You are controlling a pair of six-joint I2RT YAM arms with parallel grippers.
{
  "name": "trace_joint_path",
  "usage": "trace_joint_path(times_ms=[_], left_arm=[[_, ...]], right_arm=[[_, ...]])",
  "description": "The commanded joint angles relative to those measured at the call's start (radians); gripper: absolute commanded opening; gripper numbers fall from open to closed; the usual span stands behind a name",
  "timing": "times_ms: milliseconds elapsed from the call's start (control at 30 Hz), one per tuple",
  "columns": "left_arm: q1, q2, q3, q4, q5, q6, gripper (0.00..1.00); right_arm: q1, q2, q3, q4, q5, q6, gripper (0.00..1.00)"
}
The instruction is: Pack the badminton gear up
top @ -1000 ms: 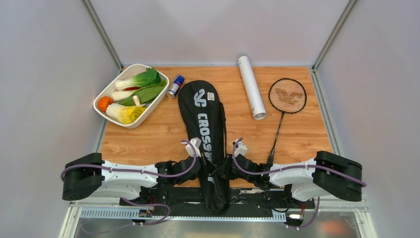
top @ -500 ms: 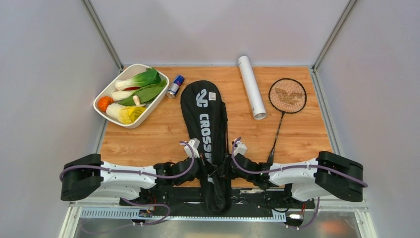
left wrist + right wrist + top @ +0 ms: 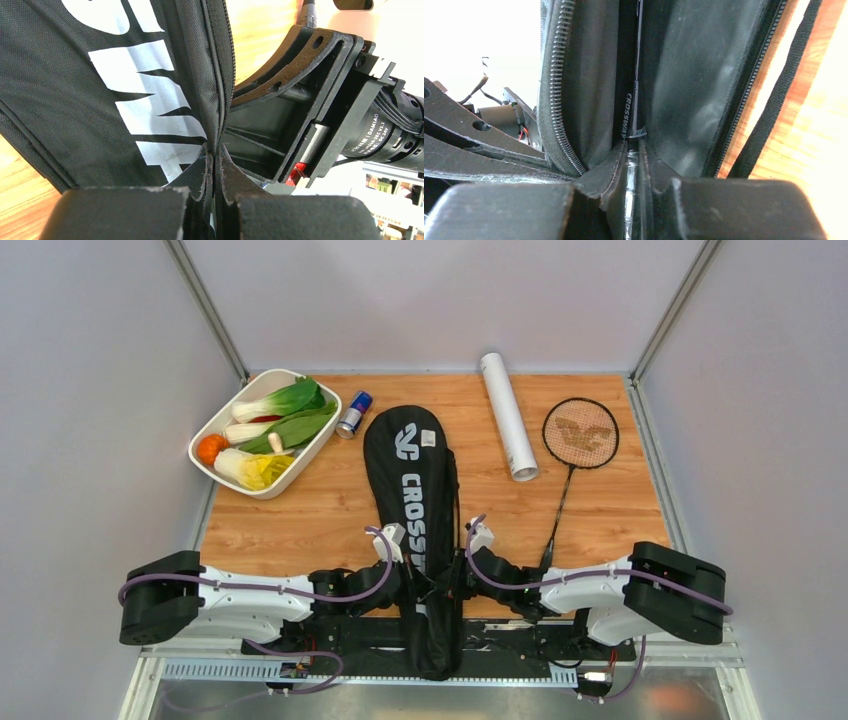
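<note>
Black fabric "CROSSWAY" racket bag [image 3: 418,480] lies centred on the wooden desk [image 3: 300,520], narrow end at 6 o'clock.
The left jaws, pressed together, pinch the bag's zipper edge, likely holding it open; the right jaws are slightly open at the bag's opening, a thin dark racket shaft [image 3: 638,55] showing inside.

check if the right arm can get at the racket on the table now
Likely not yet: the right claw is still at the bag's opening, though the loose racket lies close beside that arm.
</note>
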Motion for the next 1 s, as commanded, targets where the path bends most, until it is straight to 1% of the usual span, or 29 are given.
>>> trace_joint_path(times_ms=[0, 100, 233, 367, 400, 433, 500, 633, 733, 833, 900, 967], left_arm=[[-0.014, -0.012, 0.039, -0.015, 0.016, 0.016, 0.0], [-0.014, -0.019, 0.053, -0.083, -0.009, 0.022, 0.0], [-0.014, -0.022, 0.075, -0.164, -0.049, 0.034, 0.0], [-0.014, -0.011, 0.082, -0.202, -0.065, 0.034, 0.0], [-0.014, -0.009, 0.081, -0.204, -0.068, 0.036, 0.0], [-0.015, -0.005, 0.081, -0.207, -0.07, 0.039, 0.0], [-0.015, 0.002, 0.084, -0.213, -0.074, 0.052, 0.0], [-0.015, 0.006, 0.098, -0.236, -0.074, 0.08, 0.0], [-0.015, 0.001, 0.095, -0.237, -0.07, 0.092, 0.0], [-0.014, -0.004, 0.099, -0.244, -0.072, 0.12, 0.0], [-0.015, -0.001, 0.112, -0.281, -0.091, 0.133, 0.0], [-0.013, -0.001, 0.128, -0.318, -0.113, 0.143, 0.0]], right_arm=[[-0.004, -0.013, 0.049, 0.015, -0.009, -0.011, 0.24], [-0.009, -0.111, 0.091, -0.198, 0.064, -0.06, 0.33], [-0.032, -0.259, 0.137, -0.468, 0.141, -0.099, 0.39], [-0.051, -0.402, 0.163, -0.66, 0.283, -0.109, 0.43], [-0.065, -0.428, 0.172, -0.697, 0.314, -0.114, 0.45], [-0.091, -0.453, 0.184, -0.73, 0.332, -0.127, 0.51], [-0.177, -0.483, 0.218, -0.83, 0.363, -0.146, 0.56], [-0.435, -0.497, 0.251, -0.881, 0.315, -0.254, 0.61], [-0.622, -0.455, 0.271, -0.906, 0.296, -0.358, 0.66], [-0.807, -0.381, 0.282, -0.922, 0.22, -0.442, 0.68], [-0.891, -0.335, 0.289, -0.935, 0.166, -0.478, 0.69], [-0.931, -0.316, 0.287, -0.942, 0.162, -0.499, 0.71]])
